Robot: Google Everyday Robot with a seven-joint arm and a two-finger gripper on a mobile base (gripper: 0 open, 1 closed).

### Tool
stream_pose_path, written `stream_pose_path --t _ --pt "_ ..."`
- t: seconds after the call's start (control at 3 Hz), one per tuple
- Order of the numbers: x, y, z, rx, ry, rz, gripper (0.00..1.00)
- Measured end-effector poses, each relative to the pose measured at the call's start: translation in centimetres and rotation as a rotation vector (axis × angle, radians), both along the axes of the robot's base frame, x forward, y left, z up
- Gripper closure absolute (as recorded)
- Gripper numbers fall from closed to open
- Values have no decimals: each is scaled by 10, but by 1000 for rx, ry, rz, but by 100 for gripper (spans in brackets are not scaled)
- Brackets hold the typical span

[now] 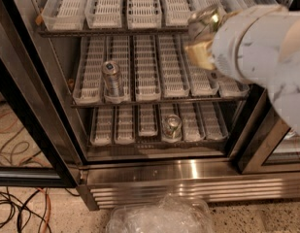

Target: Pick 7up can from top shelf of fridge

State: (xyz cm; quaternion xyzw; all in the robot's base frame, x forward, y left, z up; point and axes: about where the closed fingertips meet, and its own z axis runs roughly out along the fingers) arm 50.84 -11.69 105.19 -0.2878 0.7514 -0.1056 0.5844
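Observation:
The fridge [188,177] stands open in front of me, with three tiers of white slotted trays. The top shelf [144,8] shows only bare trays. A 7up can [204,25], pale yellowish-green with a shiny metal top, hangs in the air in front of the right side of the top and middle shelves. It sits at the front end of my white arm [266,47], which comes in from the upper right. My gripper [208,45] is shut on the can. One of its tan-yellow fingers shows plainly below the can.
A plain silver can [112,79] stands on the middle rack at the left. Another silver can [172,126] stands on the bottom rack. Black door frames flank the opening at left [28,106] and right [261,149]. A clear plastic bag [161,217] and cables [18,208] lie on the floor.

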Motion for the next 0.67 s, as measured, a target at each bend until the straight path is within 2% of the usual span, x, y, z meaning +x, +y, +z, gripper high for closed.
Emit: stream_pose_path --t 0.33,0.67 --pt "-23 0 -29 -50 83 50 100" --pt "-57 -10 -43 -45 155 104 100"
